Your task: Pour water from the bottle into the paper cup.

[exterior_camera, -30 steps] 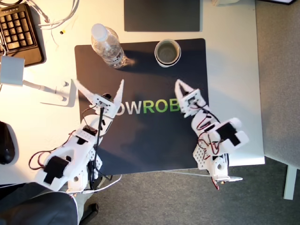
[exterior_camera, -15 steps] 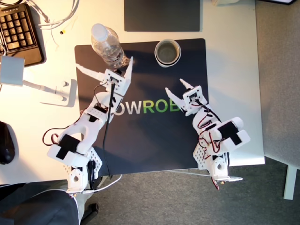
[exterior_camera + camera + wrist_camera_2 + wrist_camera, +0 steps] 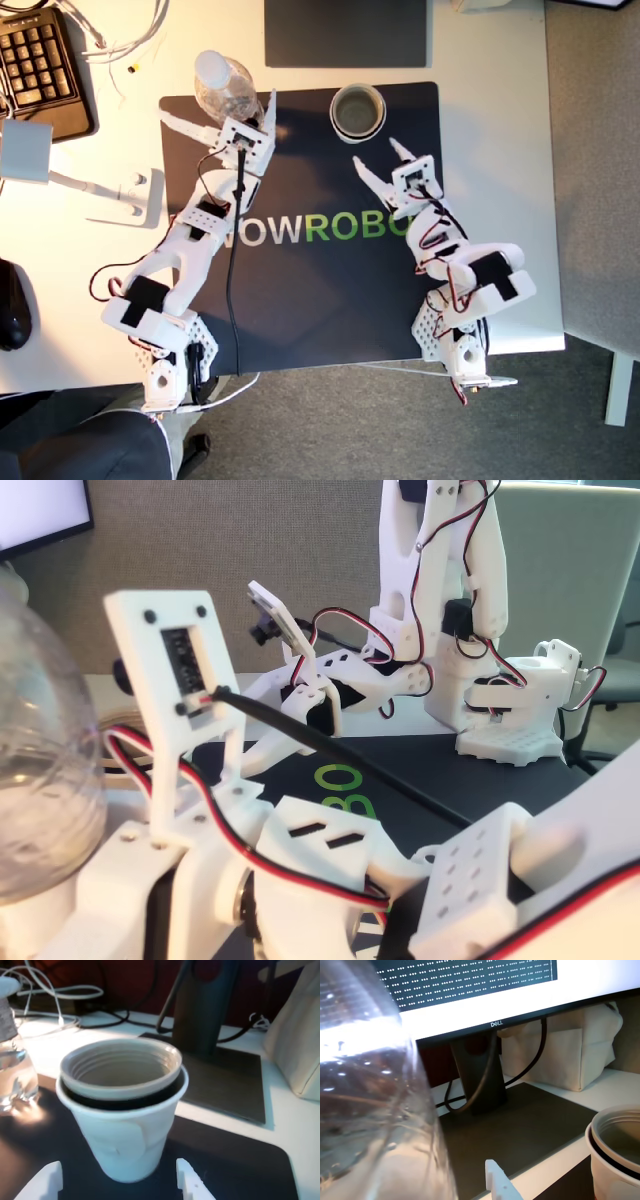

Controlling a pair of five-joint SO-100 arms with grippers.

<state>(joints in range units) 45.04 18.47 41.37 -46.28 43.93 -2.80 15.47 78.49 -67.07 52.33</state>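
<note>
At the upper left of the exterior view the bottle [image 3: 226, 92] stands upright on the dark mat [image 3: 300, 300], its white cap pointing straight up at the camera, so its long axis is vertical and any grasp must come from the side. My first gripper [image 3: 220, 122] is right at it: the jaws are spread wide, one tip to each side of the bottle's lower body, reaching in from the lower left of that frame. In the first wrist view the clear ribbed wall of the bottle [image 3: 370, 1100] fills most of the picture, so it sits deep between the jaws, though I cannot tell whether either tip touches the plastic. Moving right, the cup [image 3: 357, 111] stands near the top centre of the exterior view, upright, mouth open, well apart from the bottle. My second gripper [image 3: 378, 164] is just below and slightly right of it in that frame, jaws parted and aimed at it; the second wrist view shows the cup [image 3: 122, 1110] close ahead, between the two tips but not yet gripped. The first arm is plainly the nearer one to the bottle, and closing on it looks like the next step.
</note>
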